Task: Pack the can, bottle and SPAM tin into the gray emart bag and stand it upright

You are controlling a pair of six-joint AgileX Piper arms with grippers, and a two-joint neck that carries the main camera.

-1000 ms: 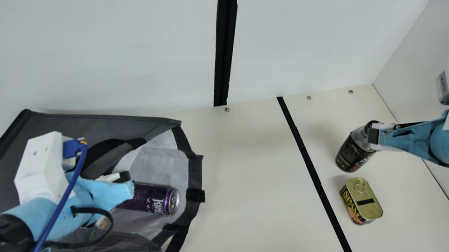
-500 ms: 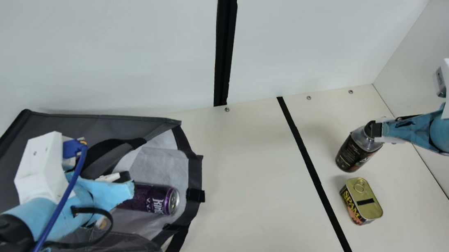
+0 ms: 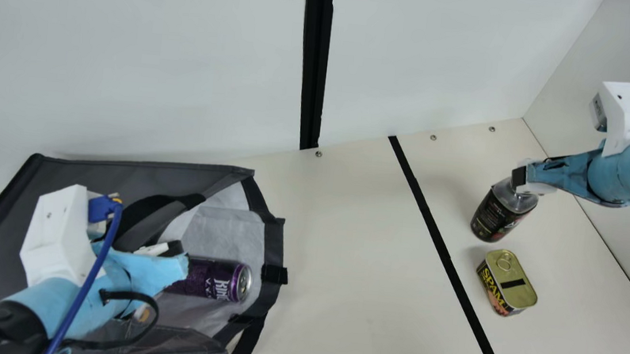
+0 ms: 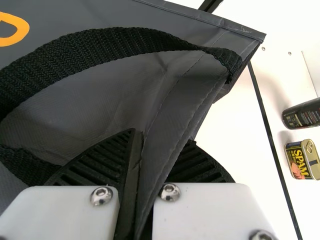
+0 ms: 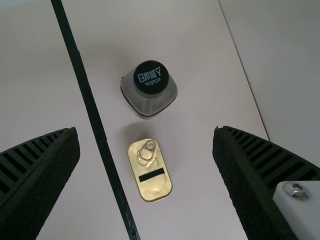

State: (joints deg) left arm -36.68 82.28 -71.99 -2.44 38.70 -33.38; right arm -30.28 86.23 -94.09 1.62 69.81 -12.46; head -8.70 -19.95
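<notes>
Right arm's fingers (image 3: 519,177) farther inward, in main view now hiding the bottle cap (image 5: 151,77).

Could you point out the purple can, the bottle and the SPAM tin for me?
Purple can (image 3: 211,279): main view, on its printed side.
Bottle (image 3: 501,212): main view, on its dark label.
SPAM tin (image 5: 151,166): right wrist view, on its gold lid.

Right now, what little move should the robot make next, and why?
Probably ease the open right gripper down toward the bottle. That gripper holds nothing, the bottle stands upright outside the bag, and the left gripper pinches the bag's edge.
</notes>
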